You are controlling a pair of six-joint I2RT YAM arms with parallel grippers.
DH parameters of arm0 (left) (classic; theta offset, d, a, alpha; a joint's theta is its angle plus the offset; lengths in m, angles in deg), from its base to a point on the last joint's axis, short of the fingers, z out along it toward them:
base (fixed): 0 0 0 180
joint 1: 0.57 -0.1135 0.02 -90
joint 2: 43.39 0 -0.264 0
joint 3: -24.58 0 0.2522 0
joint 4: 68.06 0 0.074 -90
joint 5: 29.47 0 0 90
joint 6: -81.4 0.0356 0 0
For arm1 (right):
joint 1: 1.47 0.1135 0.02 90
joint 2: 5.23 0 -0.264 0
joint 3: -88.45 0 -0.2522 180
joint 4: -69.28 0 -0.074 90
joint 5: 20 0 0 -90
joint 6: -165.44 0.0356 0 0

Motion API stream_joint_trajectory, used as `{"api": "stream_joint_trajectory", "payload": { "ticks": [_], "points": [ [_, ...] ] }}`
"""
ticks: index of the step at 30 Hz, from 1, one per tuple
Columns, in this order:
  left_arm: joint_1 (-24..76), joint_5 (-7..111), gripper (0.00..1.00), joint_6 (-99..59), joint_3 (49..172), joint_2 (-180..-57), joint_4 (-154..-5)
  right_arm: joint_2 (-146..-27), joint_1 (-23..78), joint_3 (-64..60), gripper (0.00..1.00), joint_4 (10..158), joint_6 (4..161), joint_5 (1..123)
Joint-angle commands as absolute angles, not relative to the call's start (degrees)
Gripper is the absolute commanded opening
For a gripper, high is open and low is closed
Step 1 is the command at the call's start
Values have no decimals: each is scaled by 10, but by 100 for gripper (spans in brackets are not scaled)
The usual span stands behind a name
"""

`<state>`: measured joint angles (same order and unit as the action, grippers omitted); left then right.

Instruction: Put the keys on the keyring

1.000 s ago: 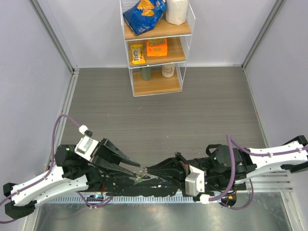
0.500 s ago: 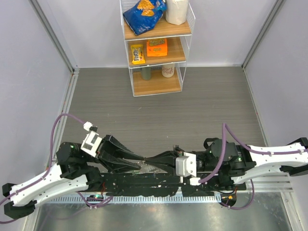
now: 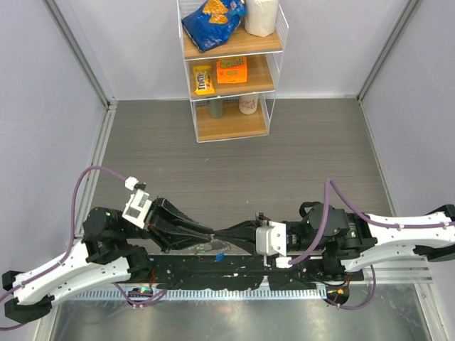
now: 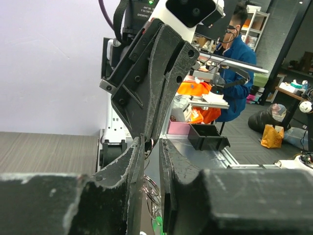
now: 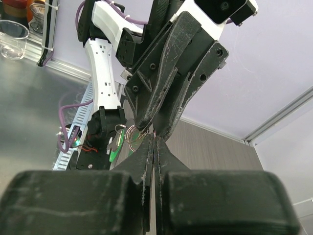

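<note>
While the arms meet tip to tip, the left gripper [image 4: 152, 152] has its fingers narrowly apart, the keyring [image 5: 132, 133] hanging between them with a green key [image 5: 115, 149] beside it. Whether they pinch it, I cannot tell. The right gripper [image 5: 152, 142] is pressed together, just beside the ring.

Left claw [image 4: 152, 143] narrowly parted — right claw [image 4: 146, 137] tips meet it, keyring [image 4: 151, 189] wire in the gap.

My left gripper [image 4: 151, 141] and right gripper [image 5: 153, 140] are rough, matt black plastic, scuffed grey at the edges. Just beneath their tips I see the keyring [image 5: 132, 133], thin shiny metal wire, and a key [image 5: 115, 148] with a glossy green plastic head.
</note>
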<state>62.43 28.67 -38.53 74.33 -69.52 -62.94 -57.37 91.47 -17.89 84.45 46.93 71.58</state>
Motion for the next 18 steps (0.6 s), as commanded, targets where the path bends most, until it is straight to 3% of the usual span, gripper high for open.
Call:
{"api": "stream_joint_trajectory", "payload": {
  "ticks": [1, 12, 14, 15, 18],
  "points": [
    [626, 303, 22, -372, 767, -704, -640, -571, 912, -145, 6, 813, 478, 715],
    [626, 328, 15, -355, 771, -709, -663, -569, 910, -142, 5, 811, 485, 709],
    [626, 331, 10, -349, 772, -711, -664, -569, 908, -142, 6, 812, 485, 708],
    [626, 335, 2, -348, 773, -713, -667, -570, 907, -142, 6, 812, 485, 709],
    [626, 343, 0, -337, 775, -717, -671, -570, 904, -143, 6, 809, 492, 684]
  ]
}}
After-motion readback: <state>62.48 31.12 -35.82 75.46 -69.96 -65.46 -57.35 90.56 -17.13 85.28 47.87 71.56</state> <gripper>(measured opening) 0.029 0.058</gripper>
